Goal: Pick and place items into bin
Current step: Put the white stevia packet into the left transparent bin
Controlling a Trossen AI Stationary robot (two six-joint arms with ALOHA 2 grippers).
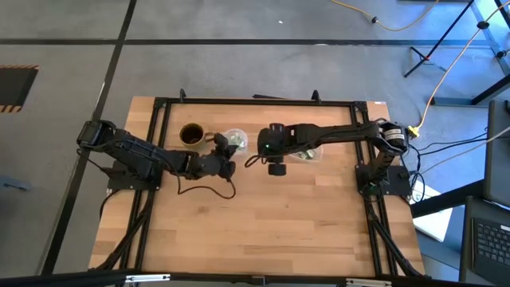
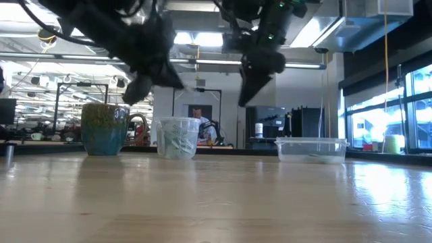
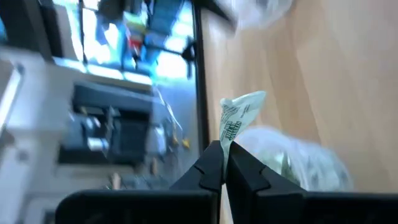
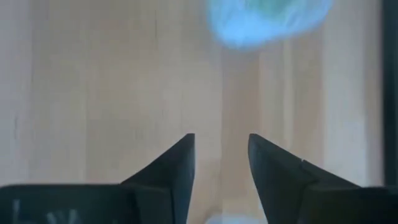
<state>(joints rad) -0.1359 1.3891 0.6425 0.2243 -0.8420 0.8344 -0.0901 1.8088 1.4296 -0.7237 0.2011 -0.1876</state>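
Observation:
A clear cup [image 1: 235, 141] holding several green-and-white packets [image 3: 292, 163] stands on the table beside a brown mug [image 1: 191, 134]. My left gripper [image 3: 222, 149] is just on the near side of the cup [image 2: 177, 137], raised above the table and shut on one packet [image 3: 239, 112]. The clear bin [image 2: 312, 148] stands to the cup's right, under my right arm. My right gripper [image 4: 221, 140] hangs open above bare table near the bin [image 1: 307, 154], with nothing between its fingers. My left gripper pinches the packet's lower end [image 3: 226, 138] between its two fingertips. The rest of the packet sticks out beyond the tips, crumpled. It is lifted clear, above the cup's rim. The fingers point nearly level, slanting a little down.
A black frame [image 1: 159, 108] runs around the table's far and side edges. The wide near half of the wooden table [image 1: 263, 231] is bare. The low view shows a room with desks and shelves behind the table.

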